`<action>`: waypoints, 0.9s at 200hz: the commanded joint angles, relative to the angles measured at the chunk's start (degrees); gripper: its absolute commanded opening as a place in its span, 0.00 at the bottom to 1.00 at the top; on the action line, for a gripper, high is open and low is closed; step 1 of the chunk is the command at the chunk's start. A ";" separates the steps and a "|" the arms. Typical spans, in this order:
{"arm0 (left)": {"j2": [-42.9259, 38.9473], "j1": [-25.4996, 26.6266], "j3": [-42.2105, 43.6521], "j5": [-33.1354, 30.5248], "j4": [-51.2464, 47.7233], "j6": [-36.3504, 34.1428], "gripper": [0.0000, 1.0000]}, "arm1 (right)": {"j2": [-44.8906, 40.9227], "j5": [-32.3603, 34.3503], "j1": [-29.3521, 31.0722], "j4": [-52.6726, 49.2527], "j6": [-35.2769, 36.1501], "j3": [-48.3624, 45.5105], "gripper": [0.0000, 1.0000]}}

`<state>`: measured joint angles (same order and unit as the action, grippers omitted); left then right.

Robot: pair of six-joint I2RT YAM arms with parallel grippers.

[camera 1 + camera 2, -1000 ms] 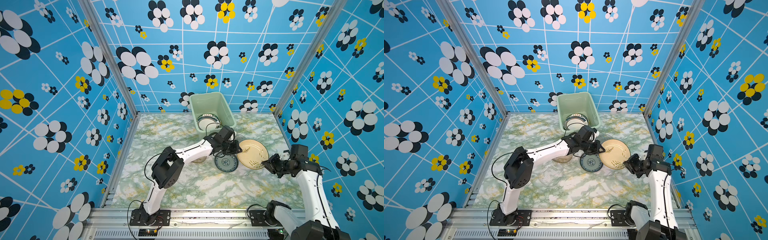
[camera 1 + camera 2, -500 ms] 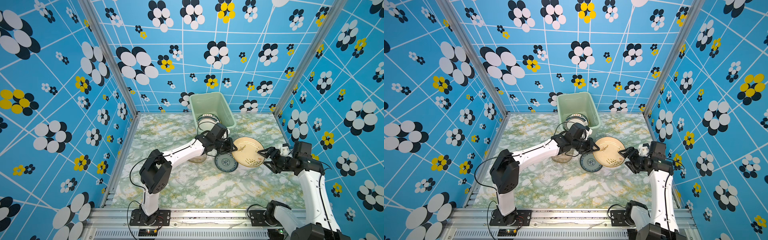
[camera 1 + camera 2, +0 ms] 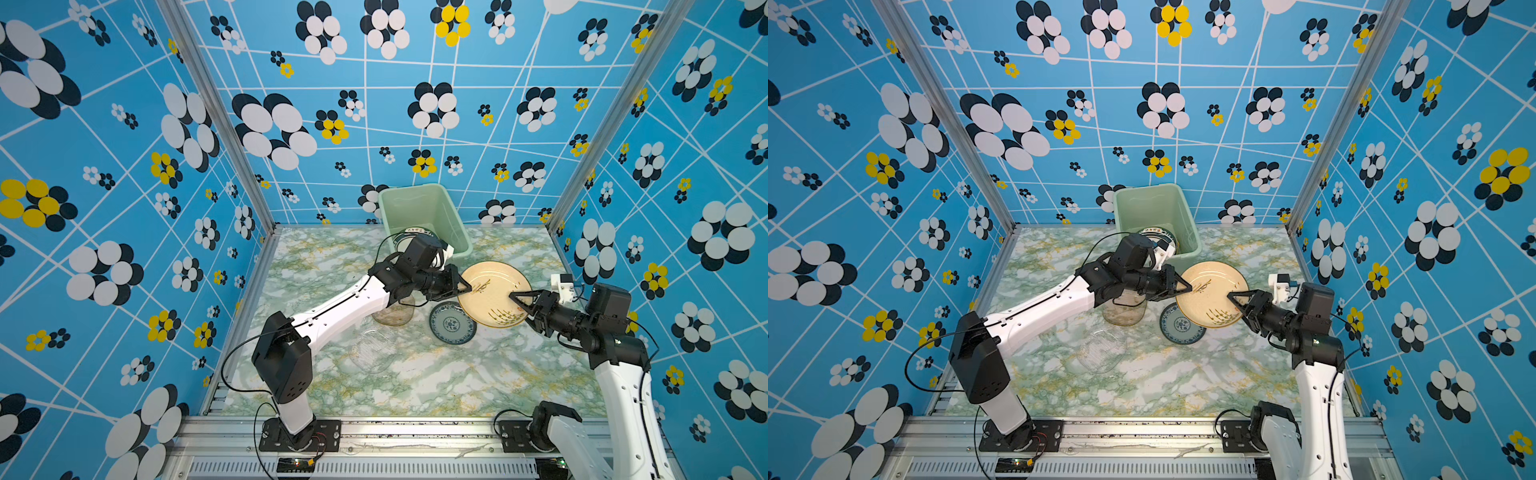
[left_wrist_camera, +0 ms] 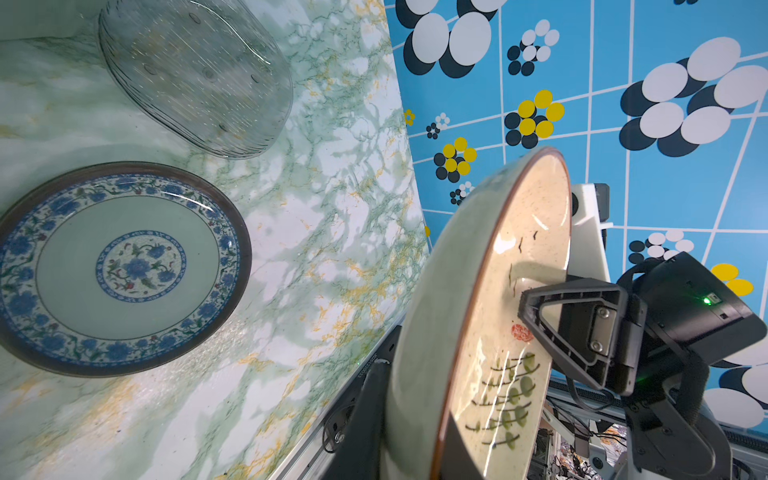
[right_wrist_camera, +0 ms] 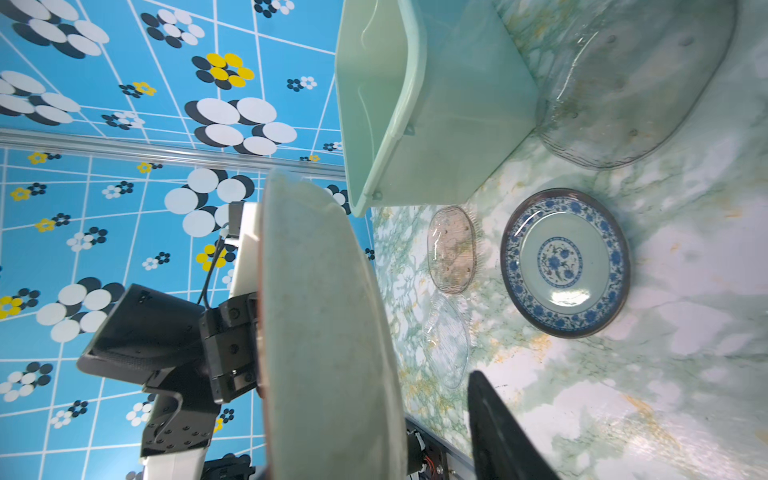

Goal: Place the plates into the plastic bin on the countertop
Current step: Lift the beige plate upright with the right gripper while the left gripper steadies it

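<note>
A clear glass plate (image 3: 371,351) and a brown glass plate (image 3: 392,319) lie on the bench (image 3: 415,386) by the left arm. The plastic bin (image 3: 419,208) stands at the back wall, a white dark-rimmed plate (image 3: 404,242) inside. The left pincer (image 3: 466,287) is clenched on the rim of the cream plate (image 3: 492,291), held tilted off the bench near the bin, above a blue-patterned plate (image 3: 452,325). The right pincer (image 3: 516,300) straddles the opposite rim, released, with a gap at the plate's underside.

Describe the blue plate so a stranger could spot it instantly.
Find the green bin at the back of the countertop. In front, a cream plate is held up; the blue plate lies flat by its near edge. Only it has blue flowers and a dark rim; nearby glass plates are see-through.
</note>
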<state>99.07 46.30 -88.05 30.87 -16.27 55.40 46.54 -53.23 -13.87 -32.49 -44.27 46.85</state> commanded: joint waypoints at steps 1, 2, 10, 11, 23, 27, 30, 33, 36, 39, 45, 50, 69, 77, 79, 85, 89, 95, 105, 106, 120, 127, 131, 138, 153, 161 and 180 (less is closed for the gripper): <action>-4.13 0.18 -0.28 2.66 3.37 0.55 0.00 | -1.09 -1.44 1.58 5.35 -4.58 -1.11 0.39; -4.18 0.18 -0.28 2.64 3.32 0.52 0.00 | -1.05 -1.39 1.61 5.47 -4.68 -1.04 0.38; -4.40 0.25 -0.19 2.57 3.20 0.50 0.00 | -1.22 -1.11 1.99 5.89 -5.21 -0.83 0.33; -4.40 0.22 -0.19 2.59 3.19 0.50 0.00 | -1.20 -1.10 2.04 5.96 -5.26 -0.86 0.33; -4.74 0.37 -0.10 2.52 3.11 0.60 0.00 | -1.26 -1.11 2.67 6.89 -6.27 -0.65 0.30; -4.82 0.52 -0.04 2.44 3.09 0.61 0.00 | -1.32 -1.09 2.90 7.14 -6.62 -0.70 0.29; -4.84 0.53 -0.05 2.49 3.09 0.64 0.00 | -1.37 -1.02 3.17 7.28 -6.96 -0.63 0.28; -4.85 0.62 -0.06 2.46 3.09 0.65 0.00 | -1.30 -1.00 3.33 7.45 -7.10 -0.67 0.27; -4.85 0.65 -0.04 2.44 3.02 0.67 0.00 | -1.39 -1.00 3.55 7.67 -7.40 -0.70 0.26; -4.85 0.69 -0.02 2.42 2.98 0.68 0.00 | -1.45 -0.96 3.77 7.85 -7.66 -0.79 0.26; -4.93 0.75 0.05 2.35 3.04 0.81 0.00 | -1.66 -0.62 4.29 8.21 -7.99 -0.84 0.24; -4.94 0.89 0.20 2.19 3.13 0.98 0.00 | -1.98 -0.39 4.66 8.23 -8.13 -0.84 0.23; -4.85 1.21 0.42 2.26 3.89 1.75 0.00 | -2.88 0.26 5.75 8.25 -8.81 -1.02 0.18; -4.69 1.33 0.29 2.35 4.08 1.90 0.00 | -3.03 0.34 6.08 8.23 -8.96 -1.01 0.15; -4.68 1.35 0.26 2.39 4.11 1.91 0.00 | -3.10 0.35 6.12 8.21 -8.98 -1.02 0.14; -4.56 1.46 0.09 2.51 4.06 2.04 0.00 | -3.23 0.39 6.30 8.02 -8.99 -1.13 0.12; -4.50 1.45 -0.01 2.60 4.08 2.08 0.00 | -3.30 0.39 6.44 7.93 -8.99 -1.02 0.10; -4.41 1.59 -0.17 2.70 4.06 2.17 0.00 | -3.38 0.45 6.61 7.93 -8.99 -0.97 0.07; -4.49 1.68 -0.31 2.66 4.06 2.34 0.00 | -3.39 0.66 6.88 7.74 -9.01 -0.74 0.02; -4.49 1.68 -0.34 2.59 4.06 2.39 0.00 | -3.39 0.66 6.90 7.68 -9.04 -0.77 0.02; -4.80 1.64 -0.20 2.24 4.30 2.91 0.01 | -3.27 1.09 7.10 7.41 -9.03 -0.09 0.00; -5.08 1.68 -0.11 1.92 4.53 3.17 0.04 | -3.09 1.52 7.10 7.06 -8.99 0.35 0.00; -5.30 1.62 0.04 1.79 4.79 3.22 0.06 | -2.98 1.75 7.10 6.80 -8.92 0.68 0.00; -5.61 1.66 0.22 1.50 5.14 3.39 0.11 | -2.74 2.06 7.10 6.32 -8.82 1.22 0.00; -6.68 1.59 0.63 0.33 5.58 3.40 0.21 | -2.13 3.18 7.10 4.99 -8.73 2.67 0.00; -7.31 1.38 0.94 -0.37 5.98 3.41 0.26 | -1.83 3.51 7.10 4.74 -8.85 3.40 0.00; -8.80 0.94 2.02 -1.53 7.02 3.64 0.38 | -1.11 4.96 7.18 4.34 -9.65 4.88 0.00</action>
<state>95.37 46.89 -87.18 28.91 -15.44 58.15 45.34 -47.27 -7.27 -29.52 -51.13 47.11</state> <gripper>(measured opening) 0.321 0.183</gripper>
